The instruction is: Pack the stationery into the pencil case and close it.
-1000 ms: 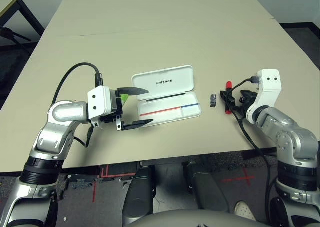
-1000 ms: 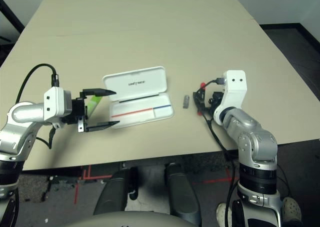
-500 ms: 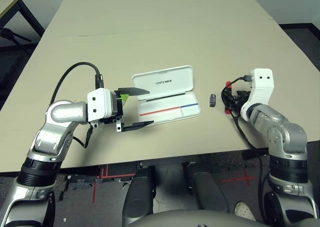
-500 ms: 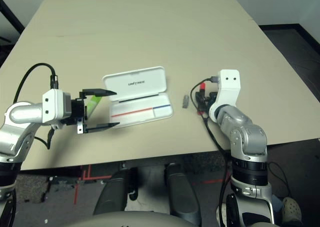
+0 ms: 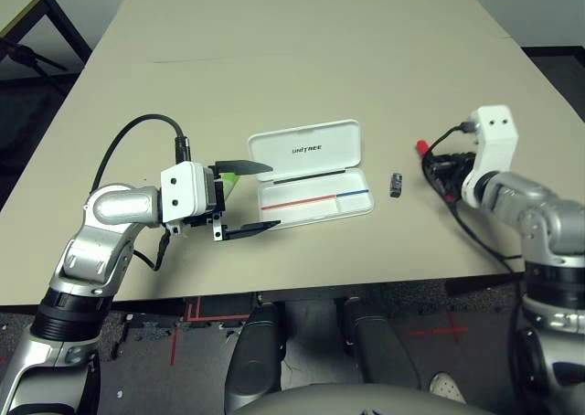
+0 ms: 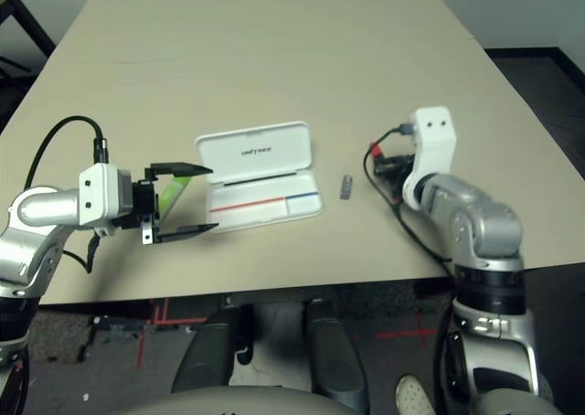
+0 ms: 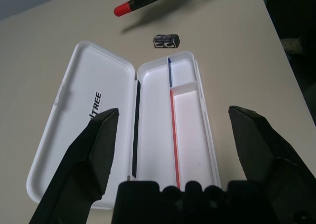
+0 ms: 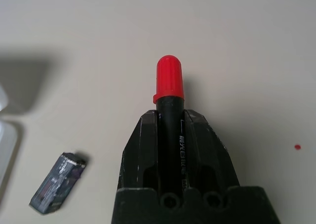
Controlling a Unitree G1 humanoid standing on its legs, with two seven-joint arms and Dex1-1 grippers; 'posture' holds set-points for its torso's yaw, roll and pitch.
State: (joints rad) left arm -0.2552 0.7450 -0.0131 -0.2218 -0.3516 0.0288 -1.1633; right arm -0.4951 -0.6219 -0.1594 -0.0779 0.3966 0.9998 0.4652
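I saw the pencil case (image 5: 309, 169) lying open near the middle of the bench (image 5: 302, 58), lid folded back flat on the far side with its lettering up, the red and blue stripe running along the tray. The red marker (image 8: 169, 130) was pinched between my right gripper's (image 8: 170, 135) fingers, red cap poking out past the tips, held off to the right of the case. The small grey metallic piece (image 5: 397, 184) lay on the bench between the case and that gripper, apart from both.

My right forearm was bent in from the right edge, wrist turned so the marker pointed mostly toward the far side. My left gripper (image 5: 242, 196) hovered just left of the case, fingers spread wide and holding nothing, aimed along the case's length. The light-green stick (image 5: 229, 181) showed behind the upper finger (image 5: 245, 167), beside the lid's left end.

Bare bench stretched far beyond the case, and the near edge ran close below the tray.
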